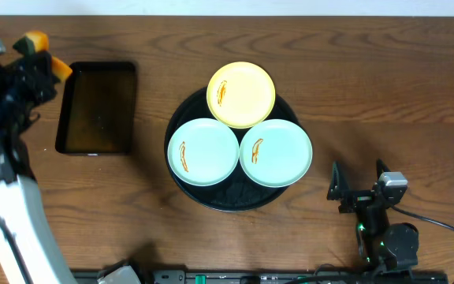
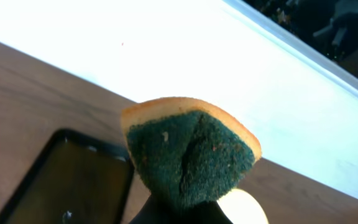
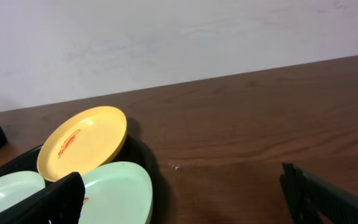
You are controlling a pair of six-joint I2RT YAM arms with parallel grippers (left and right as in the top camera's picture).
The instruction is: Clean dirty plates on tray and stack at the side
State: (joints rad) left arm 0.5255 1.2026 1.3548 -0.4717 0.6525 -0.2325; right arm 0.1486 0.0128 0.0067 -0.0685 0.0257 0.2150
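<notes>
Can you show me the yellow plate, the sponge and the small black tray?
Yellow plate (image 1: 241, 95): overhead view, on its middle.
Sponge (image 2: 188, 155): left wrist view, on its green scrubby side.
Small black tray (image 1: 97, 108): overhead view, on its bare floor.

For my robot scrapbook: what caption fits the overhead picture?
Three smeared plates sit on the round black tray while the left gripper holds a sponge.

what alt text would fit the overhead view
A yellow plate and two mint-blue plates, all smeared, sit on a round black tray on a wooden table. The left gripper holds a sponge beside a rectangular tray; the right gripper sits open.
</notes>
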